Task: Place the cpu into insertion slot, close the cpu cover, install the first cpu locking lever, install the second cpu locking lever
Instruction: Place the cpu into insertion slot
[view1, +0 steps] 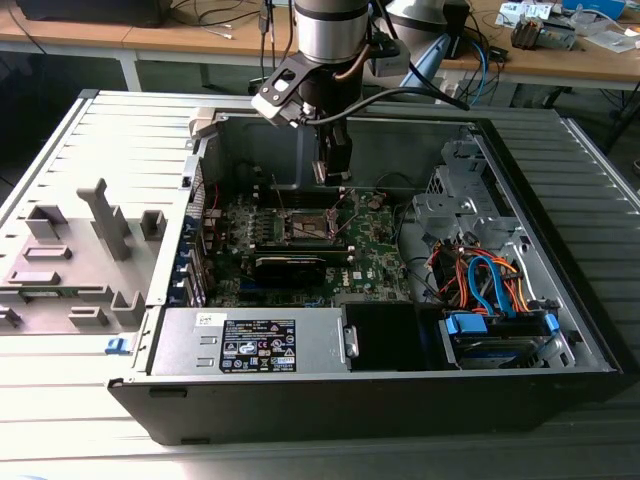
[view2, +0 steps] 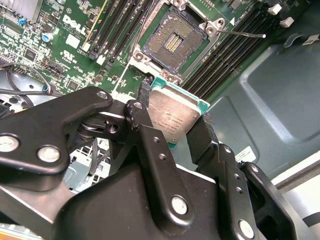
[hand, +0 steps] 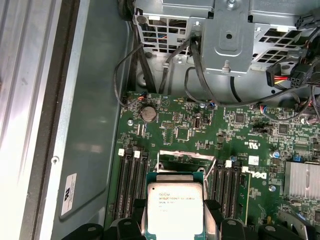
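The gripper (view1: 333, 168) hangs from the arm inside the open computer case (view1: 560, 330), above the middle of the green motherboard (view1: 375, 240). Its jaws are clamped on the cpu (view2: 176, 119). In the second wrist view the two black fingers (view2: 142, 125) press on opposite edges of the chip, which is tilted, with its silver lid and green border facing the camera. The first wrist view shows the cpu (hand: 175, 209) pinched the same way, with the gripper (hand: 176, 220) astride it. The chip is in the air, clear of the board and not seated. The insertion slot (view2: 175, 42) lies apart from the chip towards the board's middle, between banks of black memory slots (view2: 227, 57). Its brownish-gold contact field is uncovered inside the silver rim. A thin locking lever (view2: 242, 34) sticks out sideways from one corner of the slot, over the memory slots. In the first wrist view a silver frame (hand: 186, 156) shows just past the chip's far edge; I cannot tell whether it is the cover or the slot's rim. A coin battery (hand: 148, 113) sits near the board's edge by the case wall, and a finned heatsink (hand: 302, 177) stands towards another edge. In the exterior view a power supply (view1: 250, 340) fills the case's near corner, and orange and blue cables (view1: 490, 285) crowd the drive bay.
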